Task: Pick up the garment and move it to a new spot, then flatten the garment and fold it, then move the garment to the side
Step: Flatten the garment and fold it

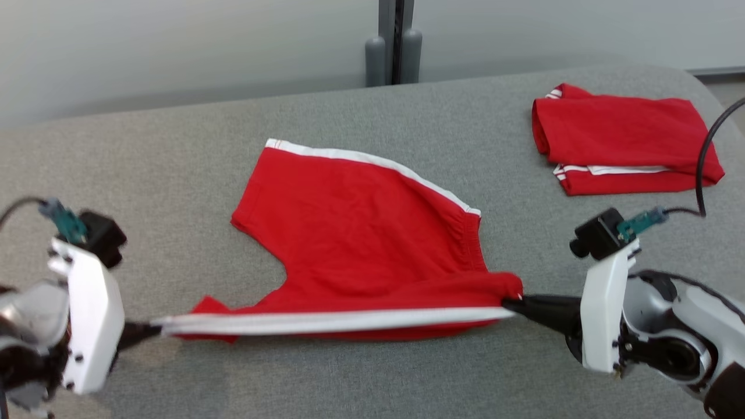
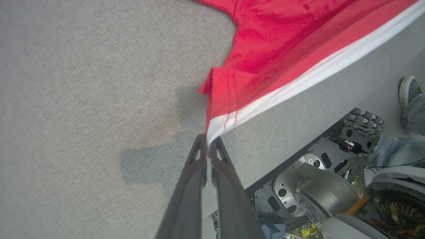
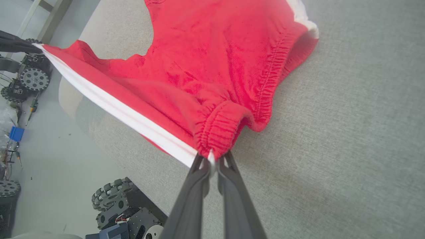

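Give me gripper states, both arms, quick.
Left gripper: shut on the red shorts, pinching the leg hem.
Right gripper: shut on the red shorts, pinching the waistband.

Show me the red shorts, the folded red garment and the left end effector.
red shorts (image 1: pixel 361 233), head view, middle of the flat red panel.
folded red garment (image 1: pixel 623 137), head view, centre of its top layer.
left end effector (image 2: pixel 208 139), left wrist view, between its fingertips, pinching the white-striped edge.
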Tool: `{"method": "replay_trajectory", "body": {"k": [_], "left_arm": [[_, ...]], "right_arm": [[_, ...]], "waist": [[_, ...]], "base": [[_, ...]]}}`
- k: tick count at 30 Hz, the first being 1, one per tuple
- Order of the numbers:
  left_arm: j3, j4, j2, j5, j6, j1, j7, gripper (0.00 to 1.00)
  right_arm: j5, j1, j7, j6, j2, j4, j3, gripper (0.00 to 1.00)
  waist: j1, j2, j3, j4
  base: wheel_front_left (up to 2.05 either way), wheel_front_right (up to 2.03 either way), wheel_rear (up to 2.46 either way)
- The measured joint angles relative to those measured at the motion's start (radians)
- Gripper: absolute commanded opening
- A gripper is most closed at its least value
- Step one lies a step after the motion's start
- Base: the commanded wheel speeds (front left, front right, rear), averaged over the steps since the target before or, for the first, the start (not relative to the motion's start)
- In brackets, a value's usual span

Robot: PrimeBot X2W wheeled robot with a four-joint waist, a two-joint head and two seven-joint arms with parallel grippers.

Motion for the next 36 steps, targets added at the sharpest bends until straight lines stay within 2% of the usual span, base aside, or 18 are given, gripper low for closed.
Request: {"method": "replay_trajectory", "body": {"k": [3,7,8,12,18,28,36], "left_arm": [[0.019,0.03,-0.015,0.014,-0.011,-0.059,0.023,0.0],[0.041,0.117,-0.067,0.038,-0.03,-0.163,0.066,0.0],[0.049,0.164,-0.095,0.044,-0.04,-0.209,0.09,0.0],[0.057,0.225,-0.133,0.059,-0.05,-0.288,0.132,0.0],[0.069,0.333,-0.194,0.091,-0.061,-0.44,0.208,0.0],[0.077,0.462,-0.238,0.169,-0.065,-0.644,0.293,0.0],[0.07,0.566,-0.282,0.206,-0.069,-0.733,0.321,0.0]], "right_arm": [[0.003,-0.019,0.02,0.0,0.024,0.015,-0.032,0.0],[0.009,-0.069,0.063,-0.001,0.074,0.056,-0.094,0.0],[0.019,-0.094,0.087,-0.002,0.103,0.085,-0.128,0.0],[0.051,-0.12,0.117,-0.002,0.141,0.097,-0.17,0.0],[0.038,-0.171,0.142,-0.002,0.17,0.118,-0.228,0.0],[-0.005,-0.223,0.143,-0.001,0.248,0.134,-0.314,0.0],[-0.035,-0.242,0.143,-0.002,0.318,0.154,-0.355,0.0]], "waist": [[0.0,0.0,0.026,-0.003],[0.0,0.0,0.084,-0.015],[0.0,0.0,0.112,-0.026],[0.0,0.0,0.151,-0.045],[0.0,0.0,0.224,-0.086],[0.0001,0.0,0.348,-0.156],[0.0,0.0,0.429,-0.218]], "base": [[0.0,0.0,0.0],[0.0,0.0,0.0],[0.0,0.0,0.0],[0.0,0.0,0.0],[0.0,0.0,0.0],[0.0,0.0,0.0],[0.0,0.0,0.0]]}}
